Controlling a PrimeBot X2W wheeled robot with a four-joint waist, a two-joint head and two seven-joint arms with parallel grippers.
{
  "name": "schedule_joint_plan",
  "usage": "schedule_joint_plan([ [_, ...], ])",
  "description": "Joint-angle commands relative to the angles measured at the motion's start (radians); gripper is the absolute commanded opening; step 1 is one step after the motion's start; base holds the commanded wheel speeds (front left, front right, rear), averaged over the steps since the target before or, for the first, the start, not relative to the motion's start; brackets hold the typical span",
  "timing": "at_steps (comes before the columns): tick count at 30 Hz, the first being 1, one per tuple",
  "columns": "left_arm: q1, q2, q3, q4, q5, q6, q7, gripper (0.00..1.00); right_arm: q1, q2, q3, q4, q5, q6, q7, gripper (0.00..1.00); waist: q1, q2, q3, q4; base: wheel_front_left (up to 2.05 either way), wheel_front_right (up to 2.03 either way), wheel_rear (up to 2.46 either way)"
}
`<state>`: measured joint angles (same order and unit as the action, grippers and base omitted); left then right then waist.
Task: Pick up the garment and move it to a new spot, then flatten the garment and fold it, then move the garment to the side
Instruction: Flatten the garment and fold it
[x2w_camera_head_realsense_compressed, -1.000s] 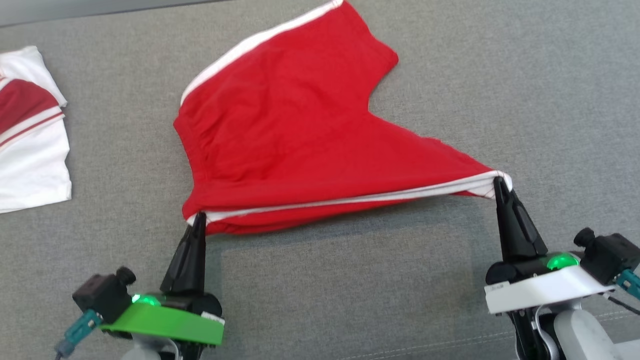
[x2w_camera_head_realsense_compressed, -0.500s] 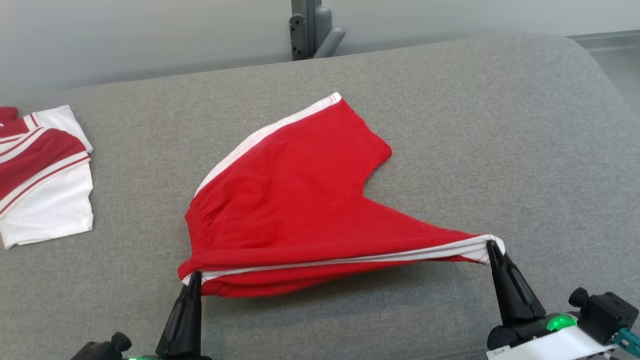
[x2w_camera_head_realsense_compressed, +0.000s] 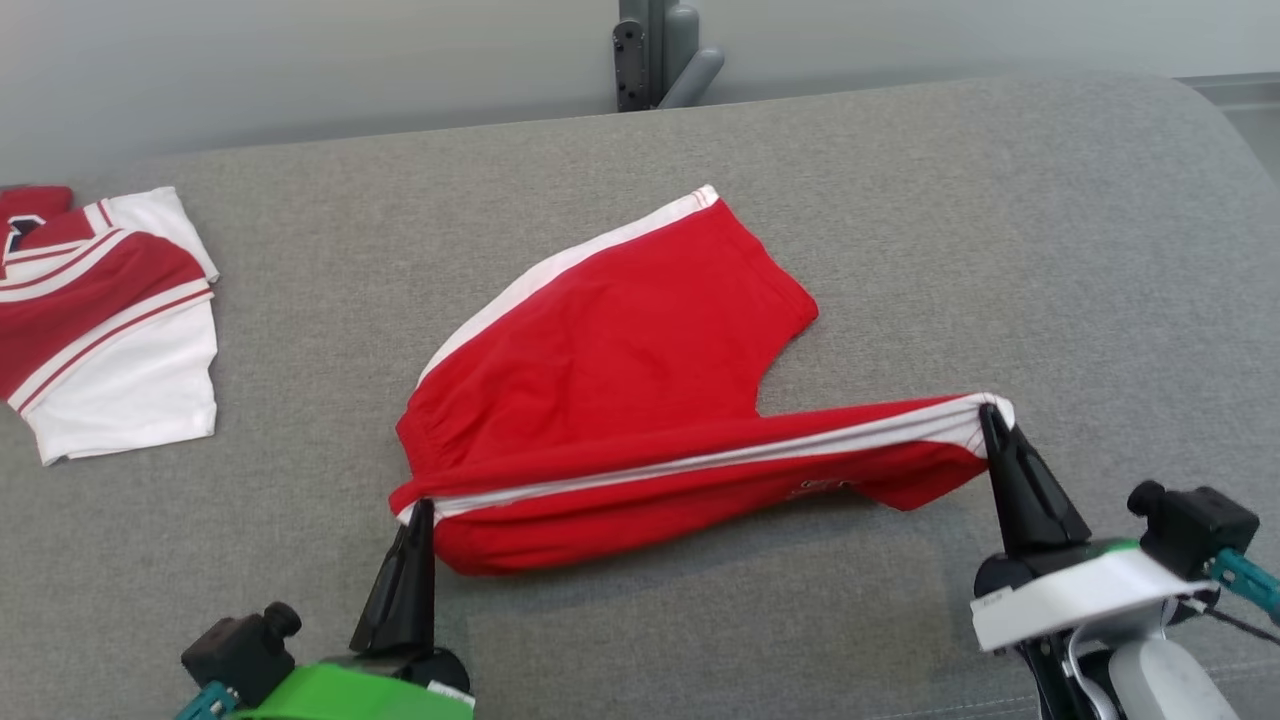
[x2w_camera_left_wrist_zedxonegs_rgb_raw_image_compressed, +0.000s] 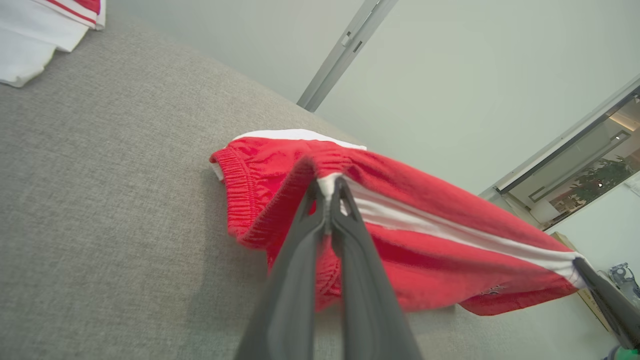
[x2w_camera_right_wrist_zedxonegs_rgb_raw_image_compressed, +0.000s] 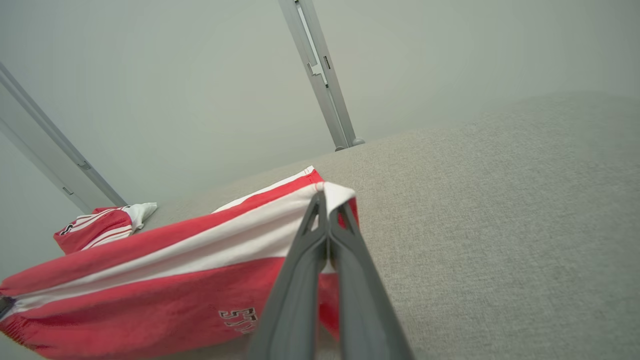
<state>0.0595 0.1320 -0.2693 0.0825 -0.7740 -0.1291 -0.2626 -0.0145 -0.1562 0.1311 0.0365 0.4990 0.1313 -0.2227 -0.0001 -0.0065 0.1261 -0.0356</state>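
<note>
The garment is a pair of red shorts (x2w_camera_head_realsense_compressed: 620, 340) with white side stripes, lying on the grey cushion. Its near edge is lifted and stretched taut between both grippers, folding over toward the far half. My left gripper (x2w_camera_head_realsense_compressed: 420, 507) is shut on the waistband corner (x2w_camera_left_wrist_zedxonegs_rgb_raw_image_compressed: 327, 182). My right gripper (x2w_camera_head_realsense_compressed: 990, 412) is shut on the leg-hem corner (x2w_camera_right_wrist_zedxonegs_rgb_raw_image_compressed: 332, 192). Black lettering (x2w_camera_right_wrist_zedxonegs_rgb_raw_image_compressed: 240, 320) shows on the raised underside of the shorts (x2w_camera_right_wrist_zedxonegs_rgb_raw_image_compressed: 150, 295).
A folded red and white garment (x2w_camera_head_realsense_compressed: 110, 330) lies at the far left of the cushion (x2w_camera_head_realsense_compressed: 1000, 230). A grey metal post (x2w_camera_head_realsense_compressed: 655, 50) stands behind the cushion's back edge. The cushion curves down at the right.
Both grippers have lifted the near edge of the shorts and carried it toward the far side, so the leg now drapes over. The head camera has tilted up.
</note>
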Motion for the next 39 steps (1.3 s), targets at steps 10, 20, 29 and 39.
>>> schedule_joint_plan([
  [10, -0.263, -0.066, -0.026, 0.233, -0.008, 0.042, 0.002, 0.00, -0.307, -0.045, 0.026, 0.205, -0.020, -0.001, 0.059, 0.00, 0.0001, 0.0065, 0.079, 0.114, 0.00, 0.00, 0.00],
  [20, -0.547, -0.081, -0.071, 0.441, -0.094, 0.123, 0.001, 0.00, -0.666, -0.103, 0.145, 0.483, 0.013, -0.001, 0.129, 0.00, 0.0001, 0.0065, 0.203, 0.187, 0.00, 0.00, 0.00],
  [29, -0.678, -0.080, -0.171, 0.524, -0.206, 0.149, -0.003, 0.00, -0.889, -0.128, 0.250, 0.727, 0.045, -0.001, 0.130, 0.00, 0.0001, 0.0065, 0.277, 0.232, 0.00, 0.00, 0.00],
  [39, -0.733, -0.081, -0.244, 0.526, -0.241, 0.172, -0.002, 0.01, -1.053, -0.134, 0.366, 0.925, 0.097, -0.001, 0.096, 0.00, 0.0001, 0.0065, 0.312, 0.261, 0.00, 0.00, 0.00],
])
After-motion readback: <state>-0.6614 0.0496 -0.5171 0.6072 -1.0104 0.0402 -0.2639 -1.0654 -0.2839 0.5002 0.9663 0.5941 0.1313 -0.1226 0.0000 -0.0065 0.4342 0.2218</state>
